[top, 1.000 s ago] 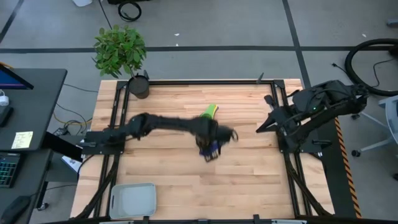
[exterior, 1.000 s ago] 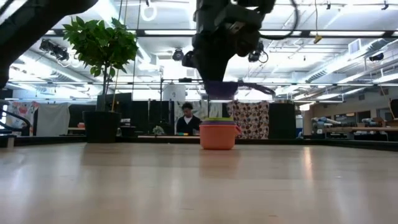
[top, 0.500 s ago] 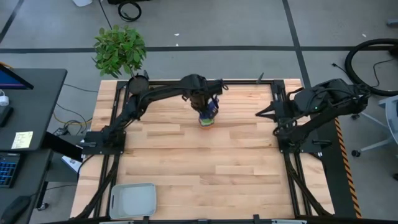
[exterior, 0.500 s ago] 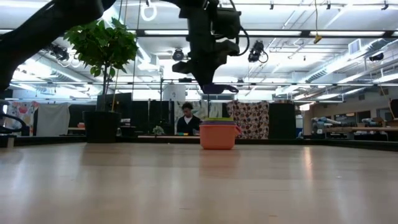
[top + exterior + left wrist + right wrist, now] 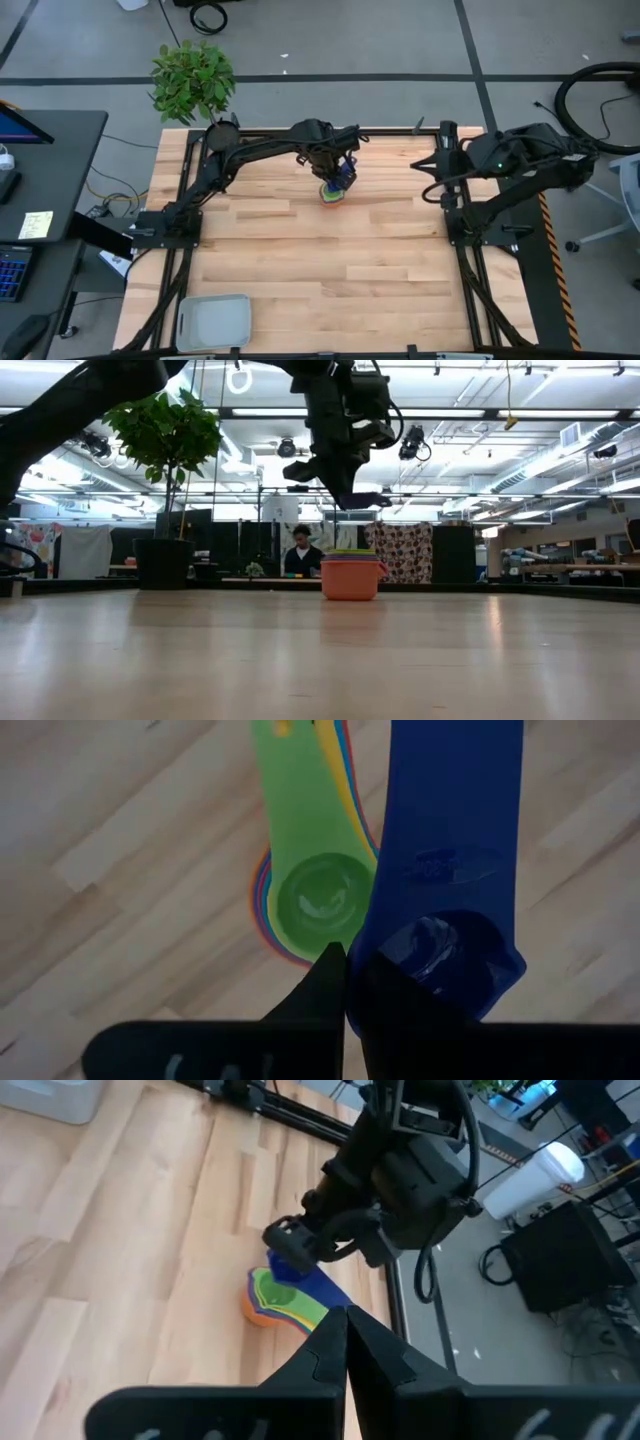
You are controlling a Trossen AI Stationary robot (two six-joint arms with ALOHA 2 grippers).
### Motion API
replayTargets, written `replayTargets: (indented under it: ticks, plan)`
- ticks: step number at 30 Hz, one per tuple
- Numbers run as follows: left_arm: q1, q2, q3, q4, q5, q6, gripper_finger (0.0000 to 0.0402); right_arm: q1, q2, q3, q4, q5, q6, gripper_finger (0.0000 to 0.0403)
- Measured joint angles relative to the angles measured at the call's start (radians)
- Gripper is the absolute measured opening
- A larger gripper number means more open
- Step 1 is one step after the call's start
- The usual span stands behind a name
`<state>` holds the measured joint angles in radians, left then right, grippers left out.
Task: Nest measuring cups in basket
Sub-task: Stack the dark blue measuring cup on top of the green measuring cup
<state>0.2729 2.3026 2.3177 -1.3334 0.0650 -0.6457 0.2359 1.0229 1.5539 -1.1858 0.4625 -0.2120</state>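
Pale wood planks make up the table (image 5: 300,270), and the light grey basket (image 5: 213,321) sits at its near left corner, well apart from everything else. The left arm reaches across to the far middle of the table, where the left gripper (image 5: 338,178) hangs above the stack of measuring cups (image 5: 352,576), clenched on the dark blue cup (image 5: 445,870); its bowl is partly covered by the fingers, and its handle runs out of the wrist picture. In the stack, the green cup (image 5: 318,900) lies on top and the orange cup (image 5: 351,584) at the bottom, while the ones between show only as thin coloured rims. The right gripper (image 5: 428,186) waits at the table's right edge with its fingers pressed together, holding nothing. On the table at the far left corner stands a plant pot (image 5: 223,138), its top partly hidden under leaves.
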Motion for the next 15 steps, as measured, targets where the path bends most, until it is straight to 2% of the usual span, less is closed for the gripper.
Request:
replayTargets:
  ticks: [15]
  plan:
    - [0.009,0.065,-0.001,-0.019,0.007,-0.016,0.0013,-0.024,-0.003,0.000,0.000,-0.014,-0.031,0.0012]
